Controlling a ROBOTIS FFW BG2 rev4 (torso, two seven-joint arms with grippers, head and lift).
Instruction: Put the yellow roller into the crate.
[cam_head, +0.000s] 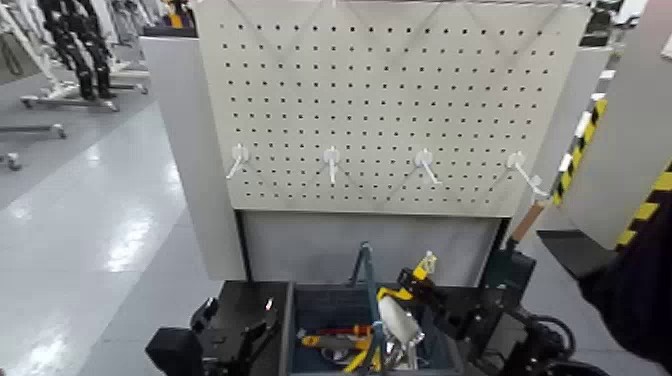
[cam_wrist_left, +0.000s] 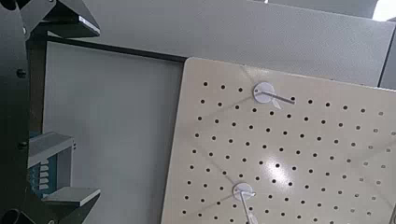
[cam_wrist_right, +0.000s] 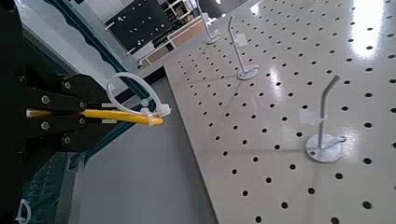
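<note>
The yellow roller (cam_head: 400, 312) hangs over the right half of the dark blue-grey crate (cam_head: 318, 300), white sleeve down and bent yellow handle up. My right gripper (cam_head: 424, 290) is shut on the handle. In the right wrist view the yellow handle (cam_wrist_right: 126, 117) runs out from between the black fingers (cam_wrist_right: 56, 140) of the gripper (cam_wrist_right: 89, 116), with a white loop tied to it. My left gripper (cam_head: 240, 340) is parked low, left of the crate. In the left wrist view it (cam_wrist_left: 89, 110) is open and empty.
A white pegboard (cam_head: 400, 90) with several bare hooks stands behind the crate. The crate's upright centre handle (cam_head: 362, 268) is just left of the roller. Red-and-yellow-handled tools (cam_head: 335, 335) lie in the crate. A trowel with a wooden handle (cam_head: 523, 222) hangs from the board's rightmost hook.
</note>
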